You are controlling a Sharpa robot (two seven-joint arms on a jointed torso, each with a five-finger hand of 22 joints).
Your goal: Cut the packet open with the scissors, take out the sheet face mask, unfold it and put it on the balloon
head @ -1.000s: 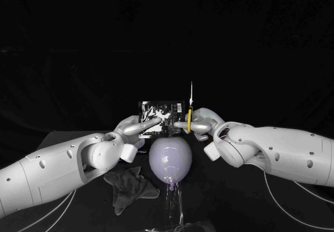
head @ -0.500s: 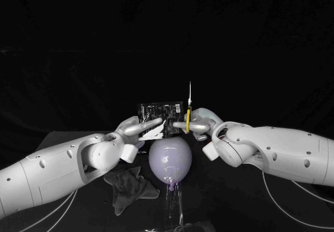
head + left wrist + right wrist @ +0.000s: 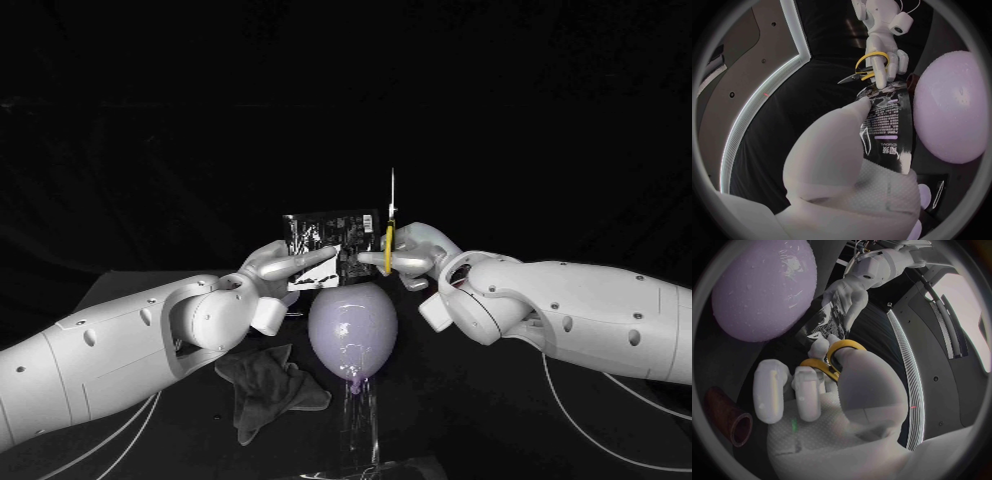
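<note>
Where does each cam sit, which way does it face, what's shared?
Head view: on the robot's head, looking down; left arm and right arm enter, left hand holding the packet, right hand holding the scissors.
Left wrist view: behind the left hand, facing the packet and the right hand.
Right wrist view: behind the right hand, facing the left hand.
All three share both hands, packet, scissors, balloon.

Head view has the scissors [image 3: 389, 235] edge-on, so the blades are just one thin line and I can't tell if they're parted. The yellow handles are in plain view on the right hand's fingers. The left hand [image 3: 289, 265] hides part of the packet [image 3: 329, 232], its print is too small to read, and in the right wrist view that dark tube [image 3: 729, 420] is maybe a roll of something, too dim to say.
</note>
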